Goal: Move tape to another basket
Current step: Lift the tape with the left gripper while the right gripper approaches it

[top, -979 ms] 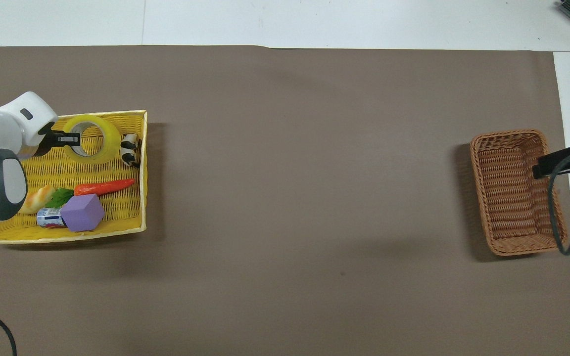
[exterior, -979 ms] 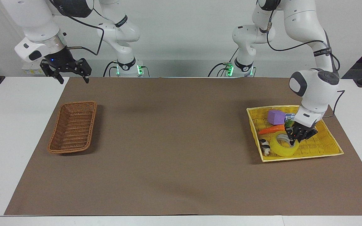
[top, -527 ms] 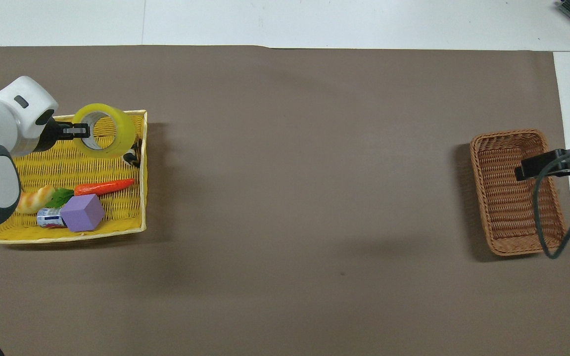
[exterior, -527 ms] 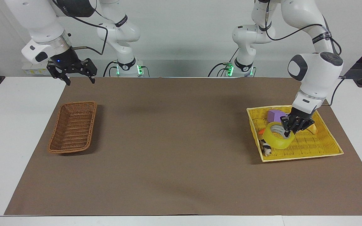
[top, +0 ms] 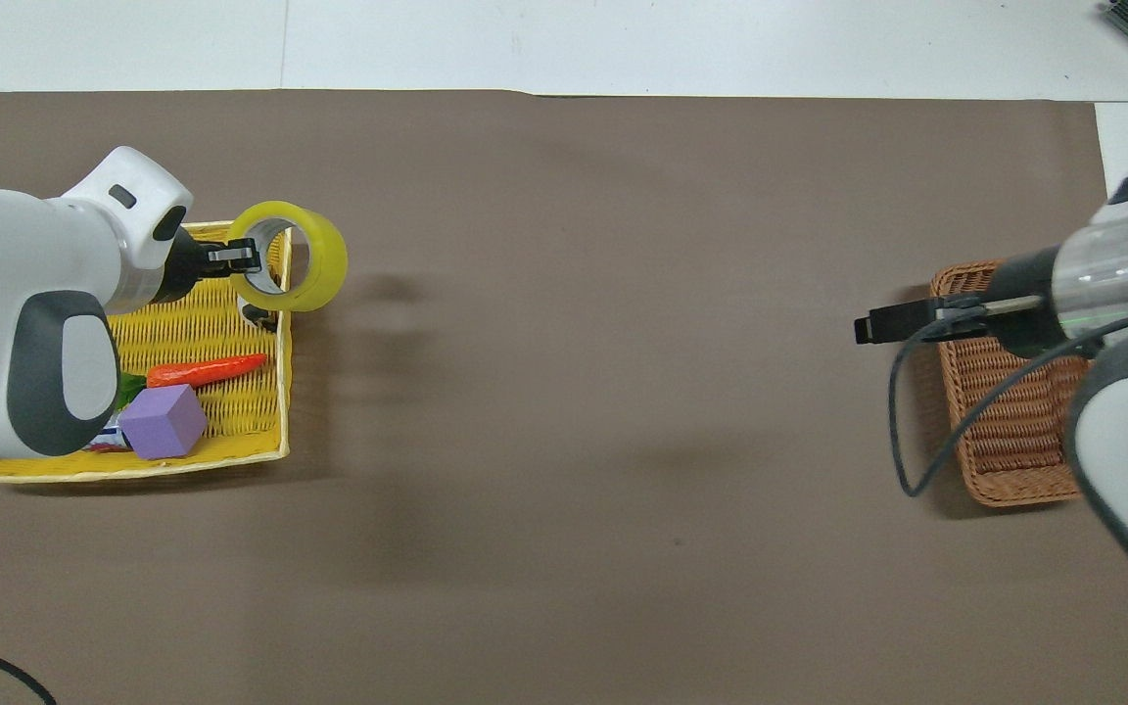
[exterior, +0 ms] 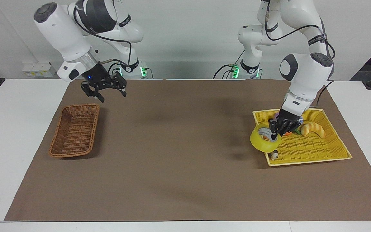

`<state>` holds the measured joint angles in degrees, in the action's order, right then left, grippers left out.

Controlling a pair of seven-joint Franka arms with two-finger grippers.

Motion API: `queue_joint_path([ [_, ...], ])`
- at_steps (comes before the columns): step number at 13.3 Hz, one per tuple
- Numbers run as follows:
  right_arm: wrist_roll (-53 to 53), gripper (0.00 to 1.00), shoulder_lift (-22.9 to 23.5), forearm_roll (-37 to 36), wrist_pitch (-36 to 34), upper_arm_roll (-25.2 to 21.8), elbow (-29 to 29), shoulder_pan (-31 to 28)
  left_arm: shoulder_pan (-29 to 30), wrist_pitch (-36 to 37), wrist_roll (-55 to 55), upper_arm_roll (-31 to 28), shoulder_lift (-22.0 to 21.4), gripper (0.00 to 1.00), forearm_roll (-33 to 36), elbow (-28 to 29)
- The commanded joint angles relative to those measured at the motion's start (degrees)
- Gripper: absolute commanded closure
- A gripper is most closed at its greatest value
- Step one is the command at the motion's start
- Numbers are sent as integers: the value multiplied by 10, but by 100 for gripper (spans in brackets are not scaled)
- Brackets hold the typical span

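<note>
The tape (exterior: 260, 143), a wide yellow roll with a grey core, hangs tilted in the air over the yellow basket's (exterior: 311, 160) corner toward the table's middle. My left gripper (exterior: 273, 137) is shut on the roll's wall, with one finger inside the core. From above, the tape (top: 324, 264) and the left gripper (top: 249, 257) sit over that basket's edge. The brown wicker basket (exterior: 71, 155) stands empty at the right arm's end. My right gripper (exterior: 107, 94) hangs open and empty over the mat beside it.
The yellow basket (top: 133, 468) holds a purple block (top: 163, 421), a carrot toy (top: 207, 370), a croissant toy (exterior: 312, 129) and a small black-and-white toy (exterior: 273, 156). In the overhead view the right arm covers part of the brown basket (top: 1014, 494).
The left gripper has lifted the tape off the yellow basket's floor and carried it toward the table's middle. The right arm has swung from beside the brown basket toward the middle.
</note>
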<state>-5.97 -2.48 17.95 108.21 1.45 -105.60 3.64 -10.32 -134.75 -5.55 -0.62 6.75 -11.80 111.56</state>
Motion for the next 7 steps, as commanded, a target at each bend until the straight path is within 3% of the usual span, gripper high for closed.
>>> queue_joint_path([
  [1,13,0,-7,42,88,1,-57,40,-47,-3,-36,-8,-2,100,-37,2],
  [7,64,0,51,96,225,1,-61,129,-130,-50,-137,-8,17,100,-48,2],
])
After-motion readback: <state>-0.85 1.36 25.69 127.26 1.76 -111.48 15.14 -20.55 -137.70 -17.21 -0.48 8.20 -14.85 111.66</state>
